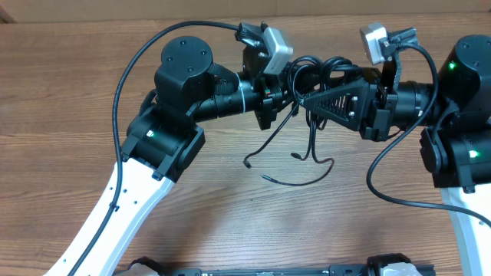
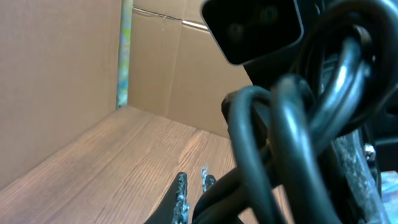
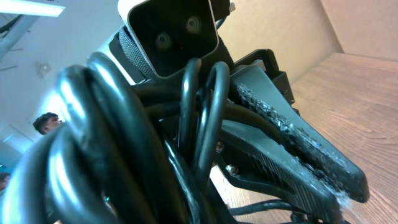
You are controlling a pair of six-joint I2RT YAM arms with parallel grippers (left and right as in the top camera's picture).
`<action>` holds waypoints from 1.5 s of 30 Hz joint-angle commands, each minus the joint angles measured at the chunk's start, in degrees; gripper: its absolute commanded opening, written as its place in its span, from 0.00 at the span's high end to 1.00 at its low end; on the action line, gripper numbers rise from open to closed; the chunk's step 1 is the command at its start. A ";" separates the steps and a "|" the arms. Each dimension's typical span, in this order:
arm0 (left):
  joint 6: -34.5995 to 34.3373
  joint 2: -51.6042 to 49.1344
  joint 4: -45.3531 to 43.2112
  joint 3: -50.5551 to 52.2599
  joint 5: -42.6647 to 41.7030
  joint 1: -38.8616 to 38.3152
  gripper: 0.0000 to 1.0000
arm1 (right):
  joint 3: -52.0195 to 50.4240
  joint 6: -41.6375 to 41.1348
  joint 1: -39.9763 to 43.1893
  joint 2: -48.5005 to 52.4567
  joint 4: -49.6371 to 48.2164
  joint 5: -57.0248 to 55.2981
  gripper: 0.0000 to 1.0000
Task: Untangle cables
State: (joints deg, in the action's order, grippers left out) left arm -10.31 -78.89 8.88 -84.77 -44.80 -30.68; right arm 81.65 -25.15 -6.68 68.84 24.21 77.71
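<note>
The cables (image 1: 314, 70) are a bundle of black cords held up between my two grippers at the back middle. Loose ends (image 1: 295, 157) hang down to the table. My left gripper (image 1: 285, 98) points right, with its fingers nearly together (image 2: 191, 182) against the cords (image 2: 292, 143). My right gripper (image 1: 304, 100) points left into the same bundle. In the right wrist view thick loops (image 3: 124, 149) fill the frame and hide my own jaws. That view also shows the left gripper's fingers (image 3: 298, 149) pressed together with cords looped round them.
The wooden table (image 1: 77, 100) spreads to all sides. Cardboard walls (image 2: 62, 74) stand along its far edges. Each arm's thick black wire curves beside it, the left one (image 1: 126, 73) and the right one (image 1: 383, 188).
</note>
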 commanded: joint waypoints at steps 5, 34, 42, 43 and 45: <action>-18.99 0.31 -8.20 -1.11 -2.21 5.05 0.96 | -0.59 4.90 -0.50 0.13 8.61 -4.90 0.96; -14.97 0.26 -0.57 -1.11 -23.56 14.84 0.00 | -0.59 6.12 -0.50 0.20 11.06 -10.16 0.96; -19.56 0.22 0.15 -1.11 -14.84 8.87 0.25 | -0.59 5.68 -0.50 0.20 11.28 -10.12 0.96; -19.56 0.22 0.15 -1.11 -14.84 8.85 0.37 | -0.59 5.68 -0.50 0.20 11.28 -10.12 0.96; -19.56 0.22 0.11 -1.11 -14.78 8.72 0.61 | -0.59 5.68 -0.50 0.20 11.30 -10.10 0.96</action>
State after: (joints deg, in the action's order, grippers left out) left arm -29.08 -79.72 9.26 -84.68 -60.55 -21.74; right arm 81.01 -19.49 -7.20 69.19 35.75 67.53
